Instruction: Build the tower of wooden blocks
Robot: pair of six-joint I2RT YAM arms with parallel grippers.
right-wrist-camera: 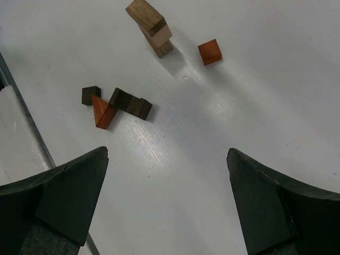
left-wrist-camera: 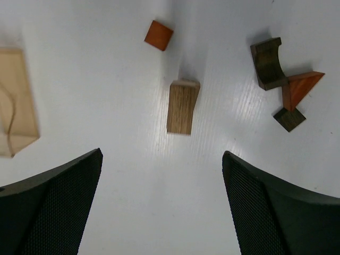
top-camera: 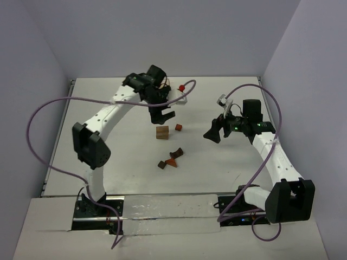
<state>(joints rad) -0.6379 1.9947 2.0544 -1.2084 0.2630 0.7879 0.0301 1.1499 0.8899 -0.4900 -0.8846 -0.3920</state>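
Note:
A short stack of tan blocks (top-camera: pixel 162 132) stands mid-table; it also shows in the left wrist view (left-wrist-camera: pixel 182 106) and the right wrist view (right-wrist-camera: pixel 151 26). A small reddish cube (top-camera: pixel 178 128) lies just right of it. Nearer the arms lie a dark arch block (top-camera: pixel 176 153), an orange wedge (top-camera: pixel 172 161) and a small dark cube (top-camera: pixel 161 164), touching one another. My left gripper (top-camera: pixel 161 114) hovers open and empty just behind the stack (left-wrist-camera: pixel 162 154). My right gripper (top-camera: pixel 214 132) is open and empty to the right of the blocks (right-wrist-camera: pixel 167 152).
A pale wrist camera sits on the left gripper (top-camera: pixel 181 97), with a small red thing (top-camera: pixel 181 86) beside it. Purple cables loop over both arms. Walls close in the table on three sides.

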